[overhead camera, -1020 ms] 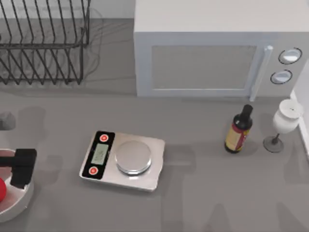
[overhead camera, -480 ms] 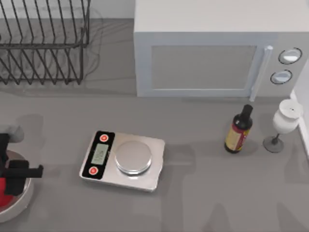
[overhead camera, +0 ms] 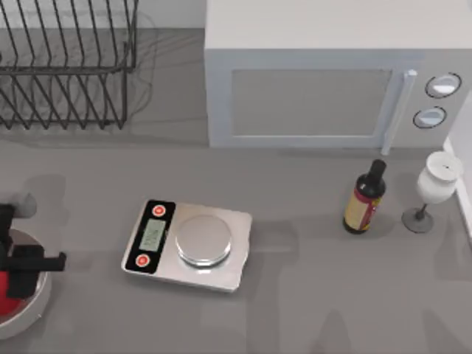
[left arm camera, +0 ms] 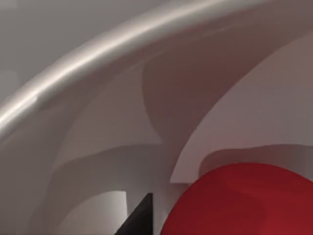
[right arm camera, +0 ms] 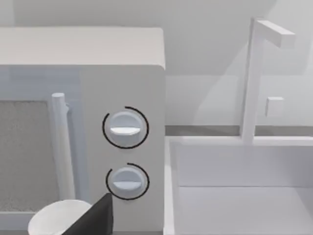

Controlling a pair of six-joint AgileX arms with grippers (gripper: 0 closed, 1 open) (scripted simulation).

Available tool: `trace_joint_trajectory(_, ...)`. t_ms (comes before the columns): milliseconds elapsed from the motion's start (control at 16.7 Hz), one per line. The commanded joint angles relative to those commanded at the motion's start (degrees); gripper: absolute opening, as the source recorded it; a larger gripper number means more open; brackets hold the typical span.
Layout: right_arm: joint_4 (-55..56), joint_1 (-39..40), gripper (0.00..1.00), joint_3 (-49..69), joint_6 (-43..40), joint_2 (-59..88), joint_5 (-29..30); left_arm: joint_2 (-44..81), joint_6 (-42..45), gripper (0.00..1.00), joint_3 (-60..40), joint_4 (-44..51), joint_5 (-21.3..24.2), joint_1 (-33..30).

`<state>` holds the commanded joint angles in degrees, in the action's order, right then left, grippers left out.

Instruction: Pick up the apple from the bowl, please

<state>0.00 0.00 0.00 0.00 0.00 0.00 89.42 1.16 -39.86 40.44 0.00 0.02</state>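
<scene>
While the left gripper (overhead camera: 16, 284) was lowered into the round, glossy white bowl (overhead camera: 35, 310) at the table's far left edge, at about eight o'clock in the top view, whether its dark fingers (left arm camera: 138, 219) were spread or closed could not be told. One dark fingertip was seen in the left wrist view just beside the small, round, bright-red apple (left arm camera: 247, 200), which lay inside the bowl against its smooth white wall (left arm camera: 107, 132). From above, the apple (overhead camera: 7, 295) was seen partly covered by the black gripper body.

To the right of the bowl, near the table's centre, a flat silver kitchen scale (overhead camera: 188, 245) with a round steel plate and two small red buttons was set. At about three o'clock a dark glass bottle with a red and yellow label (overhead camera: 364, 199) stood upright, and a white wine glass (overhead camera: 434, 188) was placed just beside it. A large pale grey microwave oven (overhead camera: 324, 81) was set at about one o'clock, and a black wire dish rack (overhead camera: 66, 66) at eleven o'clock.

A dark finger (right arm camera: 95, 218) of the right gripper was seen near the microwave's two round dials (right arm camera: 125, 128); its opening could not be told either.
</scene>
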Motion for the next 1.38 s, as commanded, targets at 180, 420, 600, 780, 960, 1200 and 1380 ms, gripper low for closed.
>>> trace_joint_trajectory(180, 0.00, 0.00, 1.00, 0.00, 0.00, 0.00, 0.00, 0.00, 0.00, 0.25, 0.00, 0.00, 0.00, 0.00)
trace_joint_trajectory(420, 0.00, 0.00, 1.00, 0.00, 0.00, 0.00, 0.00, 0.00, 0.00, 0.00, 0.00, 0.00, 0.00, 0.00)
trace_joint_trajectory(600, 0.00, 0.00, 1.00, 0.00, 0.00, 0.00, 0.00, 0.00, 0.00, 0.00, 0.00, 0.00, 0.00, 0.00)
trace_joint_trajectory(780, 0.00, 0.00, 1.00, 0.00, 0.00, 0.00, 0.00, 0.00, 0.00, 0.00, 0.00, 0.00, 0.00, 0.00)
trace_joint_trajectory(960, 0.00, 0.00, 1.00, 0.00, 0.00, 0.00, 0.00, -0.88, 0.17, 0.00, -1.39, 0.22, -0.08, 0.18)
trace_joint_trajectory(1200, 0.00, 0.00, 1.00, 0.00, 0.00, 0.00, 0.00, -0.36, 0.07, 0.00, -7.57, 6.57, -0.08, 0.07)
trace_joint_trajectory(1380, 0.00, 0.00, 1.00, 0.00, 0.00, 0.00, 0.00, -0.28, -0.10, 0.00, -18.33, 17.65, -0.09, -0.10)
